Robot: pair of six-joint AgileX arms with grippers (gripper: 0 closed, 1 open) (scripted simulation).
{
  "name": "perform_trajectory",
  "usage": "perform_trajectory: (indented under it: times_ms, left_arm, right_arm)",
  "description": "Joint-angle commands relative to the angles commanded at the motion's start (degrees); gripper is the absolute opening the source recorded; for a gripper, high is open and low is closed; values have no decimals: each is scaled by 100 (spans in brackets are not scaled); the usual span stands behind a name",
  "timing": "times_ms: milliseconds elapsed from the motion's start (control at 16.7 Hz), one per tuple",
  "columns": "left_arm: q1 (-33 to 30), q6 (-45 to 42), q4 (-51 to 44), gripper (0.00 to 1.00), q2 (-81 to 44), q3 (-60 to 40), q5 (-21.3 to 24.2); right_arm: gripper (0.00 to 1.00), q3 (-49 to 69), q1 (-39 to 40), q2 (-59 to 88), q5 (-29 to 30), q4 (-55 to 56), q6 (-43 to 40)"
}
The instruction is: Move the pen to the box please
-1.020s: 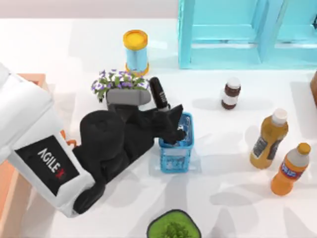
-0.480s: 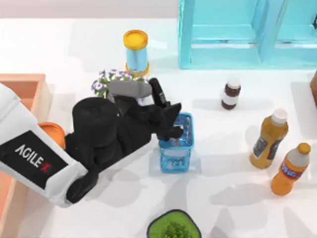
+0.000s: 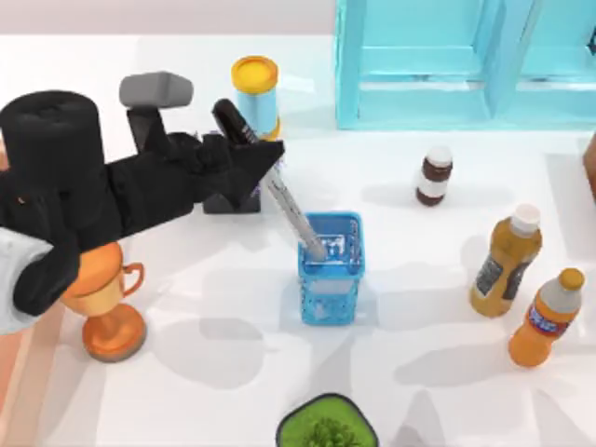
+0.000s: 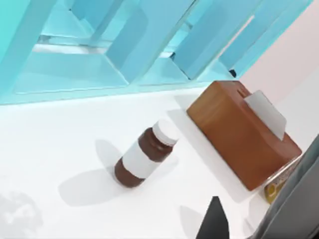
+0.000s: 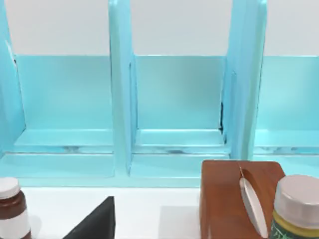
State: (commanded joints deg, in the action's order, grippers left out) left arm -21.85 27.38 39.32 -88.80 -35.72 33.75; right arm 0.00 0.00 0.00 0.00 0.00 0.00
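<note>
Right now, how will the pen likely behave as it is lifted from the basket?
The pen, shut in the left pincer, looks rigid. Held near its cap, tilted, it may pivot. Its round barrel would likely roll if dropped.

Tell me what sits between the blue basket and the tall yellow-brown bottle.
Top view: only bare white table lies between the basket and the bottle.

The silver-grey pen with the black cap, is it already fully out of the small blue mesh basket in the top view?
No, the pen, held by the left gripper, slants with its lower tip inside the basket.
</note>
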Motion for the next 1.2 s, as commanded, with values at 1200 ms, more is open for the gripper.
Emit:
perform_trajectory:
  times_ms: [1200]
  left_arm:
    - [2301,-2243,-3261,0,924,-1141,-60]
  right_arm:
    - [100,0,0,0,0,0,0]
